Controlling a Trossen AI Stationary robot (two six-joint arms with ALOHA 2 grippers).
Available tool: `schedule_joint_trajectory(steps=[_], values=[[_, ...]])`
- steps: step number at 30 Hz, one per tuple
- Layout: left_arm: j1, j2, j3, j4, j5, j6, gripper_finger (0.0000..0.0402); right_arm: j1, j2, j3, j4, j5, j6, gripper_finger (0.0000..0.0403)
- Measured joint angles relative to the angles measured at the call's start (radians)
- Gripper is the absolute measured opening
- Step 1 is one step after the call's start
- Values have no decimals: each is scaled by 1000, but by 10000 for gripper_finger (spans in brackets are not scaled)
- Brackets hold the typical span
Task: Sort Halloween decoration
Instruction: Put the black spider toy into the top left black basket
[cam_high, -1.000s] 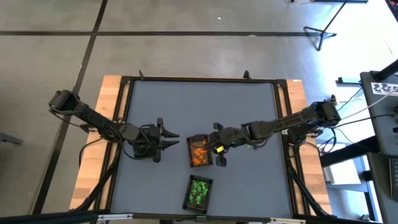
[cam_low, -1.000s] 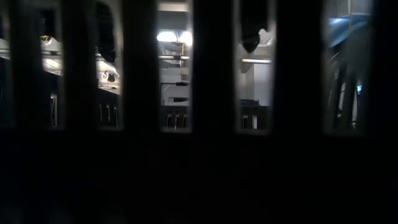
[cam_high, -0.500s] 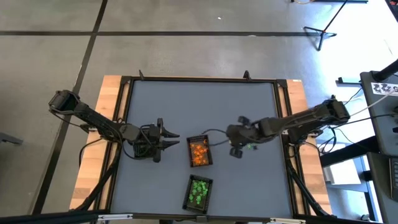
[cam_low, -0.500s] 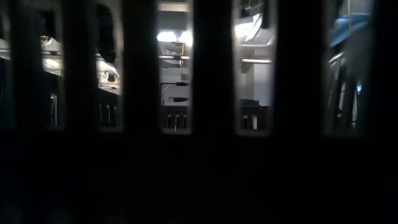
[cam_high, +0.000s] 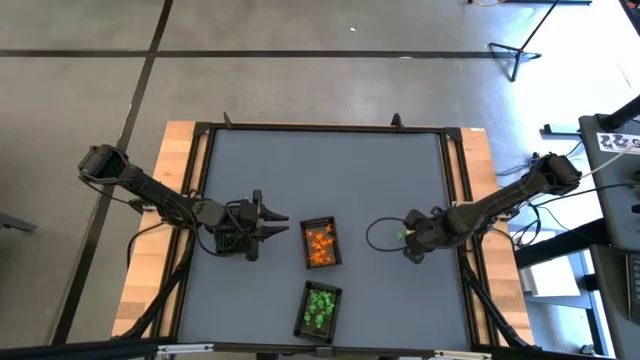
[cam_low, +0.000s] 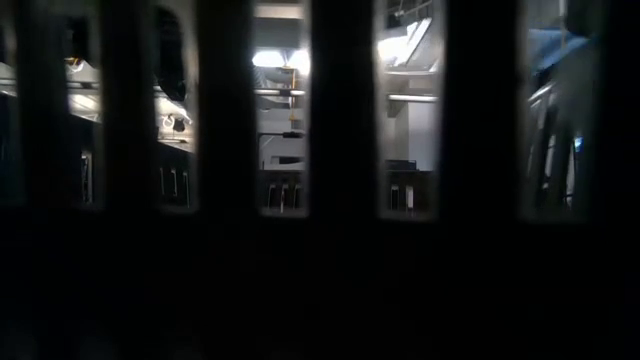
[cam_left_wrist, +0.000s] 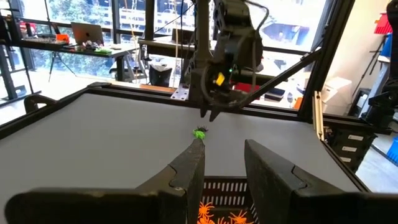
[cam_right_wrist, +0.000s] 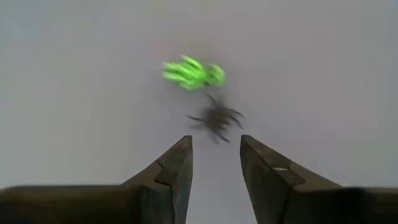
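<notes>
The grey surface (cam_high: 320, 190) is reached over by both arms from opposite sides. The left pincer (cam_high: 280, 229) is held high beside the tray of orange trinkets (cam_high: 320, 243), parted narrowly and empty. The right pincer (cam_right_wrist: 215, 163) is poised parted, empty, over a green hand-shaped trinket and a black spider (cam_right_wrist: 217, 118) lying loose near the right edge. Green trinkets (cam_high: 320, 308) are gathered in the nearer tray.
</notes>
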Motion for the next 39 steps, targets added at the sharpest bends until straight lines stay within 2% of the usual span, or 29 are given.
schedule_joint_trajectory(steps=[5, 12, 20, 32, 37, 39], values=[[0, 0, 0, 0, -1, -1, 106, 2, 2, -81, 27, 0, 78, 131], [0, 0, 0, 1, -1, -1, 106, 2, 0, -164, 154, 28, 81, 131], [0, 0, 0, 0, -1, -1, 106, 3, 0, -180, 177, 45, 74, 127], [0, 0, 0, 1, -1, -1, 106, 3, 1, -182, 190, 55, 47, 76], [0, 0, 0, 1, -1, -1, 106, 3, 2, -181, 198, 75, 4, 16], [0, 0, 0, 1, -1, -1, 106, 3, 3, -172, 189, 90, -24, 6]])
